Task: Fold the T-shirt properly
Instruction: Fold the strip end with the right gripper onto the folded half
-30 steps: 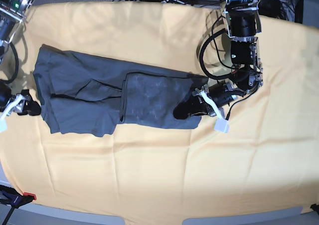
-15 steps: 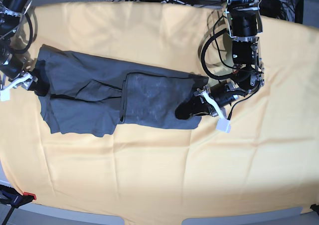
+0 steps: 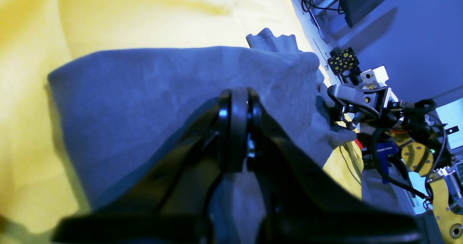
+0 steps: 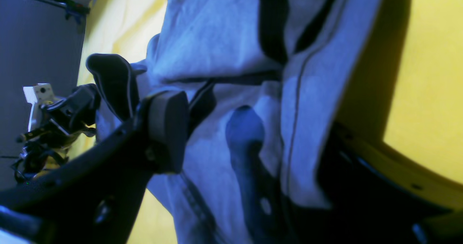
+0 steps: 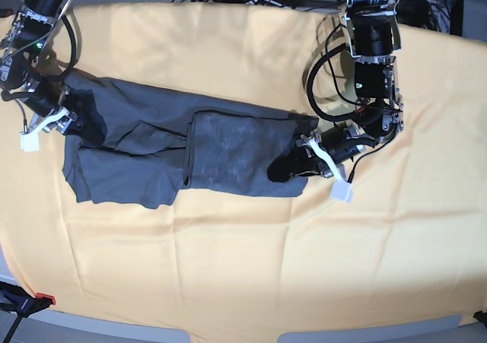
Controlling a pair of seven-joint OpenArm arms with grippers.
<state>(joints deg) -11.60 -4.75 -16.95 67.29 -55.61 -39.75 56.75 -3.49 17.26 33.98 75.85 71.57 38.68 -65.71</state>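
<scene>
T-shirt (image 5: 175, 149) lies flat on the yellow-clothed counter (image 5: 251, 267), long axis running across the base view. 1 end is already doubled over: a squarish upper layer sits on the half nearer the left arm, its folded edge about mid-garment. The other half is single-layer, with loose creases.

Change over the last second: right tool (image 5: 72, 120), which was off the cloth just beside the garment's far edge, has travelled up along that edge and inward. It now sits over the fabric at the upper corner of the unfolded end. Right wrist view: its fingers stand apart with fabric (image 4: 253, 103) lying between them and a seam line running down the gap; jaws spread, nothing gripped yet.

Left tool (image 5: 293, 164) has not shifted: it hovers above the folded end near its corner. Left wrist view shows its 2 fingertips (image 3: 235, 128) pressed together over the T-shirt (image 3: 144, 103); whether a layer is pinched between them cannot be told.

Judgement: right arm is lining up a grasp on the free end for the next fold while the left stays still above the finished part.
</scene>
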